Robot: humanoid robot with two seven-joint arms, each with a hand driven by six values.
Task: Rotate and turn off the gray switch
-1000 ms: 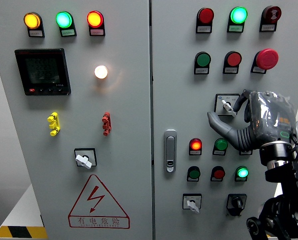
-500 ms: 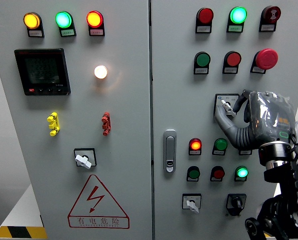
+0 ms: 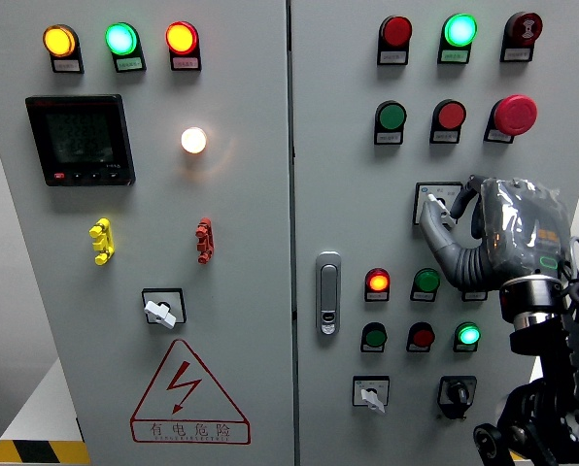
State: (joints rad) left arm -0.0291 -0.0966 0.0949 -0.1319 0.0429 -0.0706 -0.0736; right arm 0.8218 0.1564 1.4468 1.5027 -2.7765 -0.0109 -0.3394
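The gray rotary switch sits on a black square plate on the right cabinet door, under the green and red buttons. Its small knob points up and to the left. My right hand, gray and wrapped in clear plastic, comes up from the lower right. Its thumb presses against the knob from below and left, and a finger curls in from the right, so the knob is pinched between them. Part of the switch plate is hidden behind the hand. My left arm does not show.
The panel also carries a red mushroom stop button, lit indicator lamps, a door handle, another gray switch, a black selector, and a gray switch on the left door.
My right thumb has swung up and to the right, from open below the switch to closed against the knob. The rest of the hand stays nearly in place.
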